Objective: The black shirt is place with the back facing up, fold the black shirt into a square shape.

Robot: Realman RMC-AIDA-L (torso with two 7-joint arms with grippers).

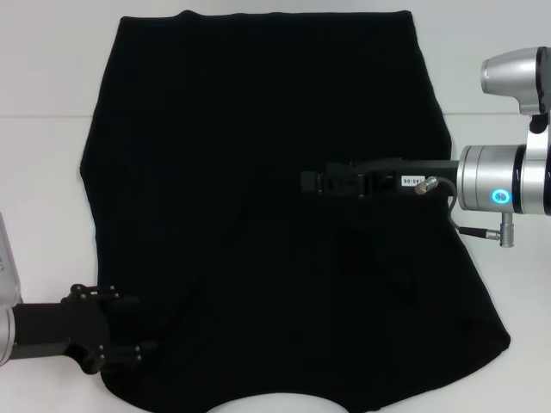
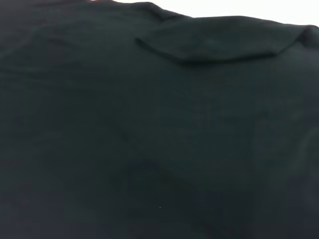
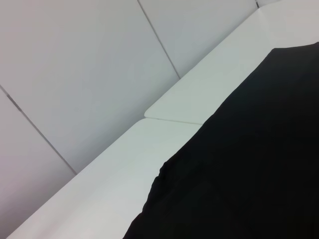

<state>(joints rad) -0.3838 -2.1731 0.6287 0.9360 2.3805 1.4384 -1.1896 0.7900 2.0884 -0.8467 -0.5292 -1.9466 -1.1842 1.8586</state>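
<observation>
The black shirt (image 1: 258,112) lies spread flat over the white table and covers most of the head view. My right gripper (image 1: 308,182) reaches in from the right, above the middle of the shirt, with creases in the cloth just below it. My left gripper (image 1: 138,325) is at the shirt's near left corner, open, with its fingers apart at the cloth edge. In the left wrist view the black shirt (image 2: 149,149) fills the picture, with a folded flap (image 2: 224,42) at its far edge. The right wrist view shows the black shirt's edge (image 3: 259,164) on the table.
Bare white table (image 1: 43,172) shows to the left of the shirt and in a strip at the right. A seam between two table tops (image 3: 169,121) and grey wall panels (image 3: 75,64) appear in the right wrist view.
</observation>
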